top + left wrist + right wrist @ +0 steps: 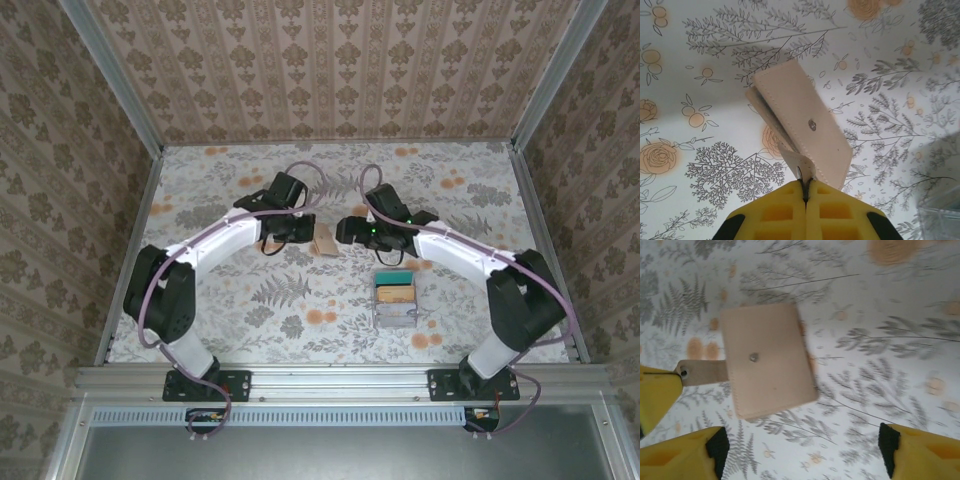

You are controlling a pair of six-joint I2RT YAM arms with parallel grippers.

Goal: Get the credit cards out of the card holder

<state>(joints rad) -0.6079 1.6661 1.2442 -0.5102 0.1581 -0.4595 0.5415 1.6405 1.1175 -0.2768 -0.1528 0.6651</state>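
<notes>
Pinching the card holder (800, 125) by its little snap tab with my left gripper (805, 187), jaws clamped tight on the strap. The wallet is folded shut over the middle of the floral table (250, 310). My right gripper (802, 450) hovers just to the right of it, jaws spread wide apart.

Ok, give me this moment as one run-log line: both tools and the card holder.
left tool: shut on card holder strap | right tool: open, nothing gripped | card holder: folded shut
</notes>
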